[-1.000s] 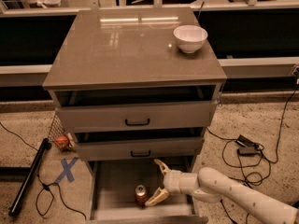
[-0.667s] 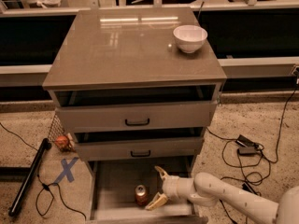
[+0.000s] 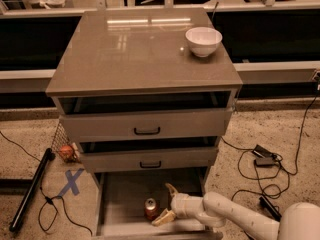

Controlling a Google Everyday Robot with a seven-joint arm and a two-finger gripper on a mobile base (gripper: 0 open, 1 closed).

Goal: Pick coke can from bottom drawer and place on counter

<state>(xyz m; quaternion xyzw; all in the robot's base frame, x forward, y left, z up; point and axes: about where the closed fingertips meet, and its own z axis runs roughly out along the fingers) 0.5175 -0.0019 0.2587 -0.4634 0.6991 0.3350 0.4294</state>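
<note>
The coke can [image 3: 150, 208], red with a silver top, stands upright on the floor of the open bottom drawer [image 3: 122, 196]. My gripper [image 3: 166, 203] reaches in from the right, open, its two tan fingers spread just right of the can, one near the can's base and one higher behind it. The fingers do not close on the can. The counter [image 3: 130, 49] is the glossy grey-brown cabinet top above.
A white bowl [image 3: 203, 41] sits at the counter's back right. The two upper drawers [image 3: 145, 126] stick out a little above the bottom drawer. Cables and a power brick [image 3: 264, 156] lie on the floor to the right; a black pole [image 3: 31, 189] to the left.
My arm has slid left and lower, bringing the open gripper closer to the can. The can has not moved.
</note>
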